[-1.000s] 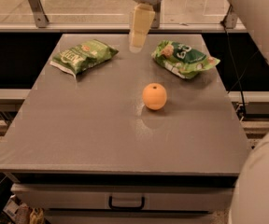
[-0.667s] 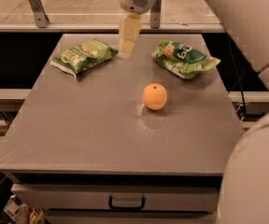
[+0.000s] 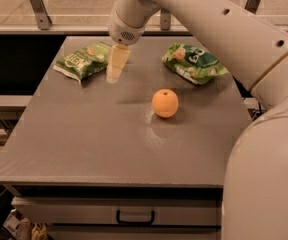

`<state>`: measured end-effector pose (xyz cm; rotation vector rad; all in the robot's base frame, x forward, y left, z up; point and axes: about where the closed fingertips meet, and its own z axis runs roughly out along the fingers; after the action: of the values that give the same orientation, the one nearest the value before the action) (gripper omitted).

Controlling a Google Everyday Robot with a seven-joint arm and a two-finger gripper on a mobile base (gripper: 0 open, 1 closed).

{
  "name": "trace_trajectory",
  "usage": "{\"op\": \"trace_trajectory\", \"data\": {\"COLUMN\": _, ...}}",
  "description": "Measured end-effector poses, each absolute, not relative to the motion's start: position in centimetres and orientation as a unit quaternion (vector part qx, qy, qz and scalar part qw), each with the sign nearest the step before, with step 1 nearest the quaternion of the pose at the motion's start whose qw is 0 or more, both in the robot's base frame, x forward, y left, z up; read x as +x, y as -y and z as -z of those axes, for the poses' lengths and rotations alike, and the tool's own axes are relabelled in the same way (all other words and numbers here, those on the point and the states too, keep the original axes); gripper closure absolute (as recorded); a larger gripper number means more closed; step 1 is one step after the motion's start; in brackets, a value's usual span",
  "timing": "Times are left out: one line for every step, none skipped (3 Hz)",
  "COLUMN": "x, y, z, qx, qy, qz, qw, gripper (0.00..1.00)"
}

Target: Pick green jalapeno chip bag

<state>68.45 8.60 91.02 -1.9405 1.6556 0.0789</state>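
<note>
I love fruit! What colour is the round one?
The fruit is orange, camera view; hand hovers beside light-green bag.

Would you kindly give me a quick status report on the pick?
End effector beside green jalapeno chip bag, on its right. Bag lying back left on table. Nothing between them.

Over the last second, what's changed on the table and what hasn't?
The gripper has swung left and come lower. It now hangs just to the right of the green jalapeno chip bag. Nothing has been picked up. The bag, the orange and the other green bag lie where they were on the table.
</note>
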Motion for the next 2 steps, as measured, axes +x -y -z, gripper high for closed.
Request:
{"op": "trace_trajectory", "data": {"x": 70.6, "y": -11.4, "z": -88.8, "qx": -0.722, "qy": -0.609, "qz": -0.055, "qw": 0.322, "gripper": 0.00}}
{"op": "trace_trajectory", "data": {"x": 72.9, "y": -13.5, "z": -87.4, "qx": -0.707, "qy": -0.606, "qz": -0.082, "qw": 0.357, "gripper": 0.00}}
